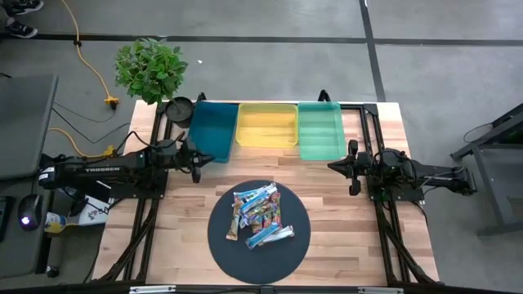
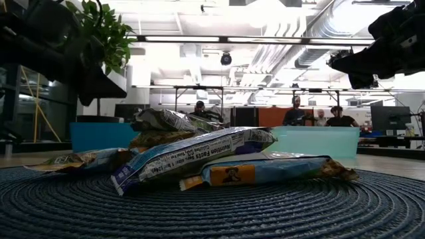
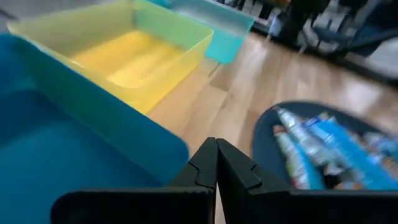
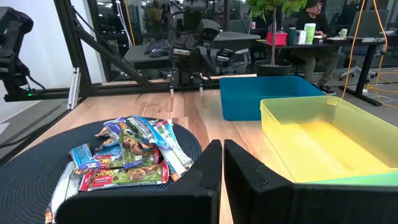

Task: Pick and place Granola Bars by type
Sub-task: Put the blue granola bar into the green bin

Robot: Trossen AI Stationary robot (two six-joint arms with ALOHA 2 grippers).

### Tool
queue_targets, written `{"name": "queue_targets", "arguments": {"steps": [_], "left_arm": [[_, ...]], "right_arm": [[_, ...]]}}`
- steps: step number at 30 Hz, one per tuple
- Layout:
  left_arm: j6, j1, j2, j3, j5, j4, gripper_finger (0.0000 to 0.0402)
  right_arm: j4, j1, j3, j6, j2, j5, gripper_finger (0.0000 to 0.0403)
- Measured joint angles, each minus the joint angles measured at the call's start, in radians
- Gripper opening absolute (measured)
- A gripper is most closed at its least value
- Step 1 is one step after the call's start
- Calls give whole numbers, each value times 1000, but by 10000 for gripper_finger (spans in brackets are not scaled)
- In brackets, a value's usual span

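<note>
Wooden table, pale butcher-block top, standing on a grey floor; a workshop with desks and seated people shows beyond it in the low view.

Item: round dark woven mat, at the table's near middle. Carries the Granola Bars, heaped in one loose pile at the mat's centre, wrappers overlapping; blue, silver-white and red-multicolour wrappers are visible. None lies off the mat.

Item: three open bins in a row along the far edge, touching side by side: blue bin on the left, yellow bin in the middle, green bin on the right. No bars are seen in any of them.

Item: left gripper, at the left side of the table just beside the blue bin's near corner, well apart from the pile. Fingers pressed together, nothing between them.

Item: right gripper, at the right side near the green bin's near end, also clear of the mat. Fingers closed against each other, holding nothing.

Item: potted plant, leafy green, on the table's far-left corner, in a small dark round pot.
</note>
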Motion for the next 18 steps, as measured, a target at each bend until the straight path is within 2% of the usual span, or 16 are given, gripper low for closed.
{"name": "queue_targets", "arguments": {"steps": [4,10,15,18], "left_arm": [[-60,0,0,0,61,40,0],[-96,0,0,3,204,70,0],[-145,0,0,4,217,118,0],[-145,0,0,4,222,127,0]], "right_arm": [[0,0,0,0,0,0,0],[1,0,0,-2,0,8,0],[7,0,-1,-53,0,94,0],[9,0,-1,-52,0,107,0]]}}
